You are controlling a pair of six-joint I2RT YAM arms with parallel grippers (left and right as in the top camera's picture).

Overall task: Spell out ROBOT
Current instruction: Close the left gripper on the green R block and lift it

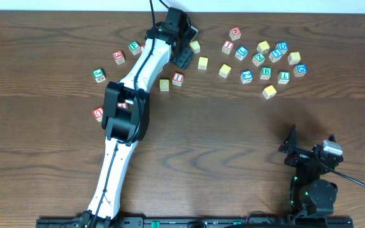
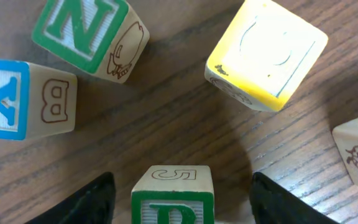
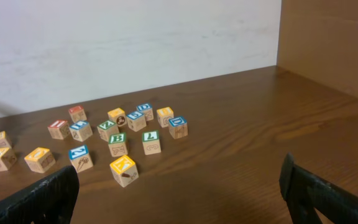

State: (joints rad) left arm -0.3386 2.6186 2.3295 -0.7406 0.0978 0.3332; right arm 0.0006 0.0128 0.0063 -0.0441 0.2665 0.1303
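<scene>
One brown wooden counter (image 1: 233, 145) fills the overhead frame. Two arms reach over it. The left arm (image 1: 111, 177) stretches from the bottom edge up to the top centre, and the right arm (image 1: 315, 193) sits folded at lower right.

The left gripper (image 1: 184, 59) hangs among loose cubes. Its jaws are partly open around a green-lettered cube (image 2: 173, 196) at the bottom centre of the wrist view. A gap shows on each side, so nothing is gripped, and the frame edge cuts off the letter.

The right gripper (image 3: 178, 180) is spread wide and empty.

A green B cube (image 1: 266, 72) lies in the upper-right cluster. Yellow-faced cubes (image 1: 203, 63) lie at upper centre, with a yellow cube (image 2: 266, 53) just beyond the left gripper.
</scene>
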